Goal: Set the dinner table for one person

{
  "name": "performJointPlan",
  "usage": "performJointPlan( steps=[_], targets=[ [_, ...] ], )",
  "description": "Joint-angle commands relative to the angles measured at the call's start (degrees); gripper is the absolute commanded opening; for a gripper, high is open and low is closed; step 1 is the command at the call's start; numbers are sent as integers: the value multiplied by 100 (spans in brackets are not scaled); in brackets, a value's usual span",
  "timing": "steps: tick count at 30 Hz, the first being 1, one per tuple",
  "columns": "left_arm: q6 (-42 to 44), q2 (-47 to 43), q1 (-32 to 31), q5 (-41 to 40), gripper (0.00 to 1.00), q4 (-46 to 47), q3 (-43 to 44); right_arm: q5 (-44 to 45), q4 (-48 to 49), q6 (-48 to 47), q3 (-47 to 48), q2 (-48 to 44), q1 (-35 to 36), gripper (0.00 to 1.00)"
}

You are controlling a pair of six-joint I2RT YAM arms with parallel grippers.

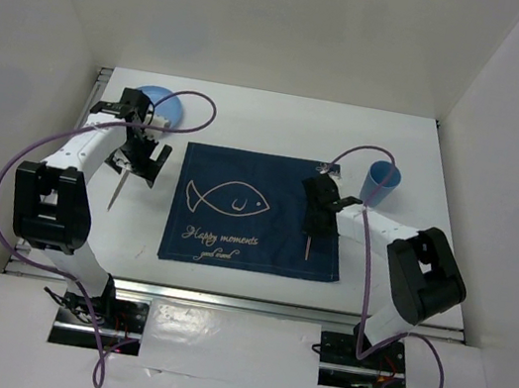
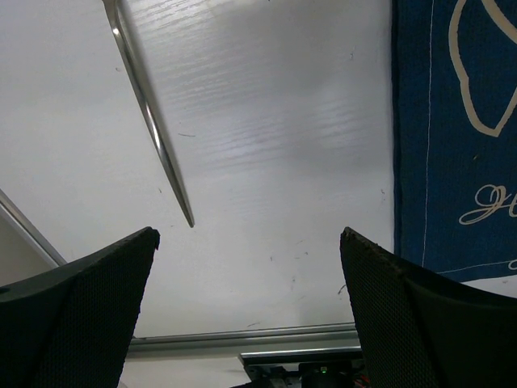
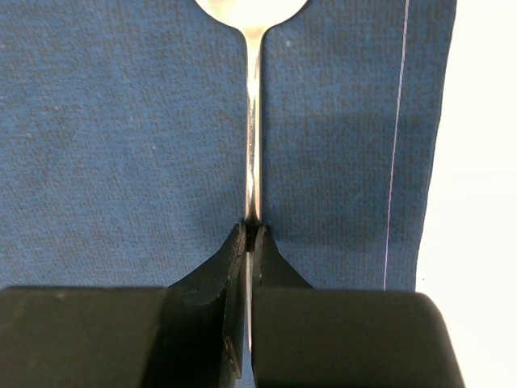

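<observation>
Two things: right claw [image 3: 252, 230] is pinched shut on the thin spoon [image 3: 253, 145] handle by the mat's [image 3: 121, 121] right edge, so it could swivel crooked, and left claw [image 2: 250, 234] hangs wide open, empty, over the table [image 2: 266, 162] left of the mat.

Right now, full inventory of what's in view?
dinner table: one, white, spans the workspace
metal rail: one, silver, along the table's near edge
placemat: one, navy with fish print, centre of table
plate: one, blue, far left of table, partly behind the left arm
cup: one, blue, upright, right of the placemat
spoon: one, silver, at the placemat's right side, handle clamped
utensil: one, silver, on the table left of the placemat, type unclear
left gripper: one, black, open, holding nothing, over the table near the utensil
right gripper: one, black, shut on the spoon handle
</observation>
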Motion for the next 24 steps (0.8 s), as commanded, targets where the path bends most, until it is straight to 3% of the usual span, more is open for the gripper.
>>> performJointPlan(
  steps=[1,3,6,7,9,11,14,16,18,24],
  targets=[
    [-60,-83,6,26,100,-70,-27,-158,407,-262,-67,17,-52,0],
    [-60,-83,6,26,100,-70,-27,-158,293,-412,-6,174,-52,3],
    [-60,-83,6,26,100,-70,-27,-158,108,-412,126,175,-52,31],
    [-60,-83,6,26,100,-70,-27,-158,30,-412,126,175,-52,50],
    [-60,-144,6,-105,100,0,-27,-158,-127,-412,188,-44,-52,61],
    [27,-275,6,-211,98,210,-184,-158,-269,-359,354,-254,-52,67],
    [255,-276,216,-211,95,657,-360,-158,-480,-307,583,-588,-52,69],
    [554,-93,269,-211,88,826,-361,-97,-542,-307,758,-747,10,70],
    [730,214,270,-474,87,1027,-361,-97,-647,-255,873,-957,71,71],
    [959,1674,586,-660,70,871,570,-97,-814,-192,1250,-1415,203,71]
  ],
)
